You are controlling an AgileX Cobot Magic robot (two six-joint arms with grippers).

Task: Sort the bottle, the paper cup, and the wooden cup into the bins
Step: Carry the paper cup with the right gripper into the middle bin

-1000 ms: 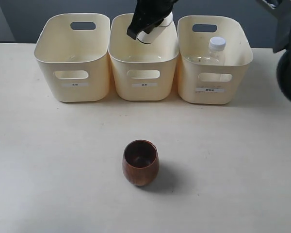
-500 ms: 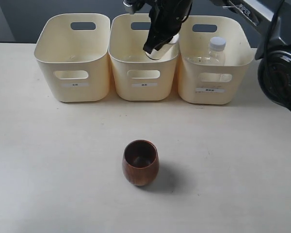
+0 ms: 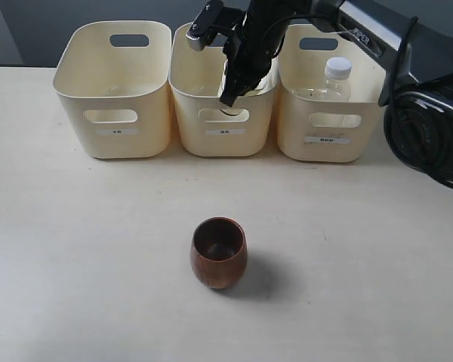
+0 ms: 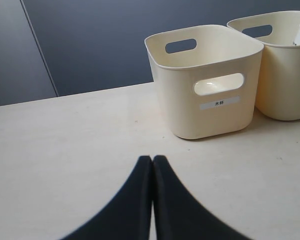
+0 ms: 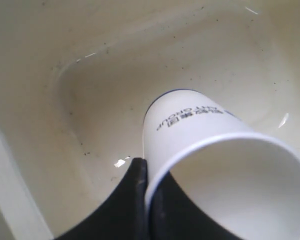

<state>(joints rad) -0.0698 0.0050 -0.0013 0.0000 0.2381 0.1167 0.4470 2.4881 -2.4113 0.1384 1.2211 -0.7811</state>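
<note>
My right gripper is shut on the rim of the white paper cup, one finger inside and one outside. It holds the cup tilted, low inside the middle bin. In the exterior view the right gripper dips into that bin. The clear bottle with a white cap lies in the right bin. The left bin shows nothing inside. The dark brown wooden cup stands upright on the table, in front of the bins. My left gripper is shut and holds nothing, low over the table short of the left bin.
The three bins stand in a row at the back of the cream table. Part of the dark right arm is at the right edge. A grey wall rises behind the bins.
The right gripper has come down with the paper cup from above the middle bin's rim into the bin. The wooden cup and the bottle have not moved.
</note>
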